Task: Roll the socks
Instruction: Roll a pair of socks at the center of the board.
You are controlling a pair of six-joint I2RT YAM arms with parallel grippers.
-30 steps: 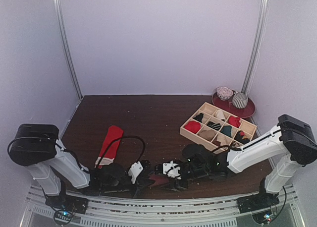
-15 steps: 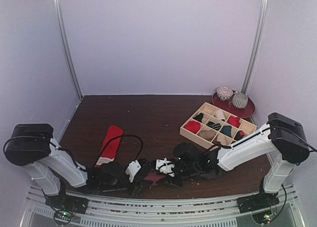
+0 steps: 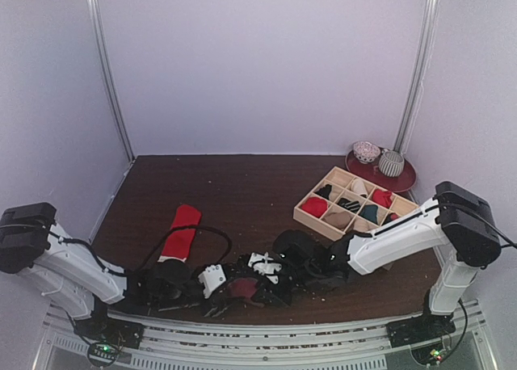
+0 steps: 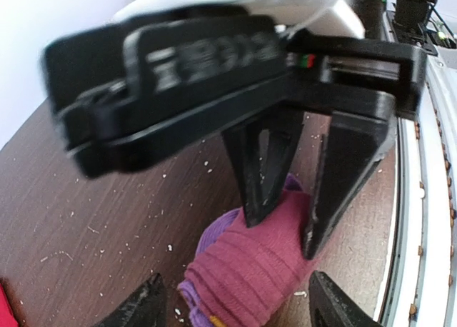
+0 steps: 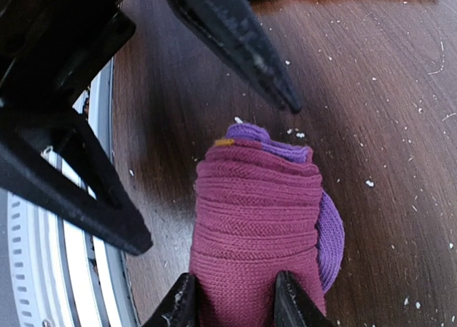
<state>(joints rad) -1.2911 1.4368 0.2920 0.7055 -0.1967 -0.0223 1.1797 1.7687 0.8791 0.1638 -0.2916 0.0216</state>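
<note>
The magenta sock [image 5: 253, 227], wound into a tight roll with purple and a speck of orange showing at one end, lies on the dark wooden table [image 3: 242, 192] near the front edge. My right gripper [image 5: 234, 300] is shut on the roll's end. My left gripper [image 4: 235, 284] is open, one finger on either side of the magenta sock [image 4: 250, 270], apart from it. In the top view the left gripper [image 3: 220, 289] and right gripper [image 3: 262, 275] meet over the magenta sock [image 3: 242, 288]. The red sock [image 3: 179, 233] lies flat to the left, its pale cuff towards me.
A wooden divider box [image 3: 307, 216] holding rolled socks stands at the right. Behind it a red plate [image 3: 408, 180] carries two grey-white patterned round items. The metal rail [image 4: 428, 198] runs along the near edge. White crumbs dot the wood.
My left gripper has opened and let go of the magenta roll. The right gripper has closed on it. Both arms have shifted a little to the left.
</note>
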